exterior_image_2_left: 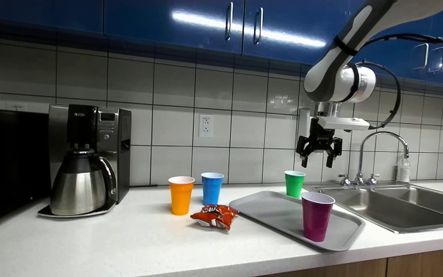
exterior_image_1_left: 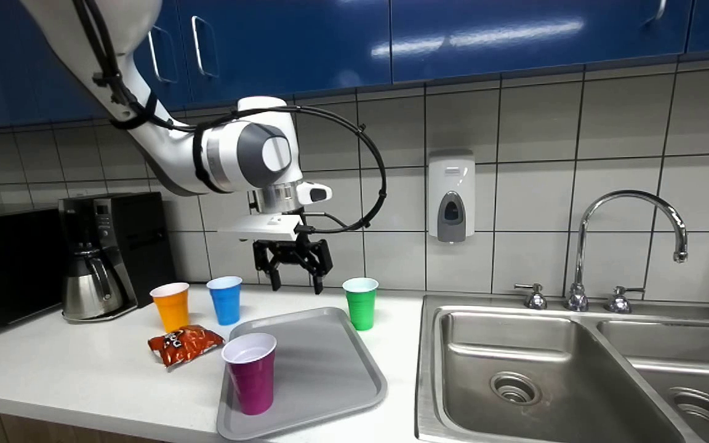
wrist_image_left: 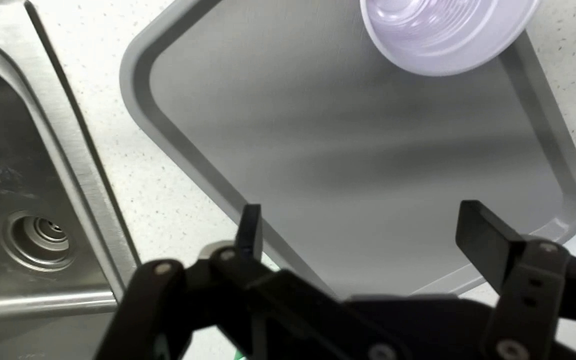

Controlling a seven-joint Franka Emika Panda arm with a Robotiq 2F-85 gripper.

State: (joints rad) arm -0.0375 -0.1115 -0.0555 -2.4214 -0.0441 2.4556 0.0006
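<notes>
Coffee corner: coffee maker [exterior_image_2_left: 107, 130] with steel carafe [exterior_image_2_left: 77, 194] at its front; both well apart from the gripper [exterior_image_2_left: 317, 165].
Back: tiled wall [exterior_image_2_left: 175, 92] bearing a white soap dispenser [exterior_image_1_left: 451, 178]; blue cabinets [exterior_image_1_left: 287, 43] above.
Sink side: double sink [exterior_image_1_left: 429, 369] with curved faucet [exterior_image_1_left: 580, 246], near the gray tray [exterior_image_1_left: 311, 357]; a strip of white counter [exterior_image_2_left: 121, 242] lies between.
Cup by tray: green cup [exterior_image_1_left: 362, 307], just beside the edge near the wall-side corner; contact cannot be told.
Cup pair: blue cup [exterior_image_1_left: 226, 303] nearer the wall, orange cup [exterior_image_1_left: 171, 311] near it, a little forward.
Snack: red snack bag [exterior_image_1_left: 185, 346], lying crumpled in front of the pair, just beside the tray's edge.
In the way on tray: purple cup [exterior_image_1_left: 253, 378], standing on the front part, close to the rim.
Pincer: fingers well apart, aimed downward, raised above the tray; wrist view shows gray tray surface between the fingertips.
Tray lie: flat, askew to the counter's front edge; long axis appears to run from wall side toward front.
Purple axis: vertical, mouth up.
Tray load: the purple cup.
Purple interior: pale, ridged, partly in sight in wrist view.
Other cups: upright, pale linings; bottoms hidden.
Carafe: black top; contents hidden.
Basins: two, a round drain [exterior_image_1_left: 516, 389] in each.
</notes>
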